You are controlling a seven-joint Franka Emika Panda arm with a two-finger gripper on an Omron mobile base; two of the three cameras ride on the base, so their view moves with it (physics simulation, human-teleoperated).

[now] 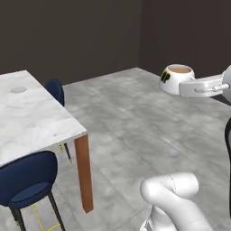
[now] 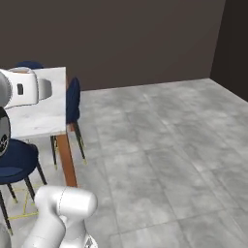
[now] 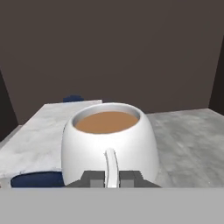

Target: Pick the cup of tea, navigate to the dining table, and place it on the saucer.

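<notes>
The cup of tea (image 1: 175,76), white and rounded with brown tea and a dark mark on its side, hangs in the air over the grey floor. My gripper (image 1: 184,86) is shut on it from the right. In the hand view the cup (image 3: 109,142) sits close in front, upright, and the gripper (image 3: 111,179) pinches its thin handle between both fingertips (image 3: 93,178). The dining table (image 1: 31,119), marble-topped with brown wooden legs, stands to the left. The saucer (image 1: 18,90), a small pale disc, lies on its far part. The table (image 3: 48,131) also lies behind the cup.
Two dark blue chairs flank the table: one at its near side (image 1: 28,178), one at its far corner (image 1: 56,90). A brown table leg (image 1: 84,173) stands at the near corner. Grey tiled floor (image 1: 135,131) stretches to the dark walls.
</notes>
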